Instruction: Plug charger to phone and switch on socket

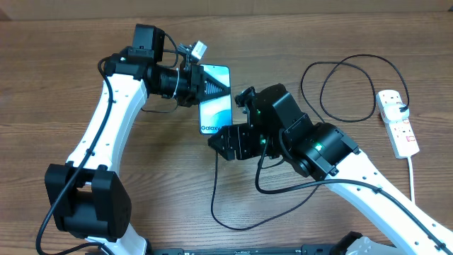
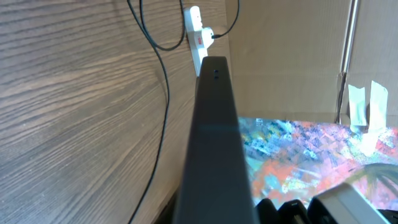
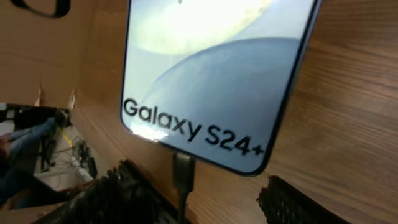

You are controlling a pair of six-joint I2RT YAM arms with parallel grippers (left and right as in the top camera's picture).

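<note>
Right wrist view: the right tool stands with its jaws apart at the bottom of the frame. Its dark fingers sit on either side of the charger, touching neither the plug tip nor the cable. The black tip is seated in the lower edge of the phone, whose lit blue screen reads "Galaxy S24+" and fills the upper centre, face up, held above the wooden table. Overhead, the left tool is clamped on the phone's far end at upper centre, and the left wrist camera looks straight along the handset's dark edge. From the phone the thin black cable curves down toward the lower centre. Another stretch loops at upper right to a black plug in the socket, a white strip near the right edge, well apart from both tools. Its white cord trails toward the lower right. The position of the switches cannot be told.
</note>
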